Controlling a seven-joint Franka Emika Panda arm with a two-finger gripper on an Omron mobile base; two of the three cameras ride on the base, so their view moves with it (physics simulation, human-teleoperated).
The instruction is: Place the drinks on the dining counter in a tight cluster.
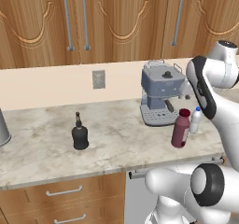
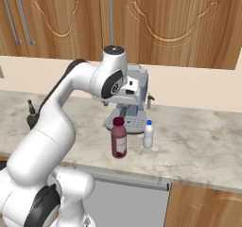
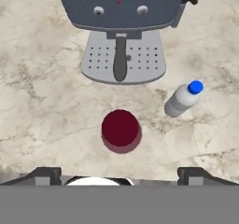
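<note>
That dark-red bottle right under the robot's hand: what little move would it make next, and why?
Probably lower straight down onto the dark-red bottle. The hand view looks down on its maroon cap, roughly centred between the open gripper fingertips, so the hand seems lined up above it. Nothing is held yet, and the white bottle stands apart to one side.

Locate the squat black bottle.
The black bottle stands alone left of centre in the left base view, well left of the coffee machine on the marble worktop.

Dark-red bottle (image 1: 180, 129) with maroon cap. White bottle (image 1: 195, 120) with blue cap. Black bottle (image 1: 80, 133). Grey-blue coffee machine (image 1: 161, 97) with perforated silver tray. Worktop (image 1: 42, 143) beige, grey-veined marble. Cabinets (image 1: 116, 17) brown wood grain.
</note>
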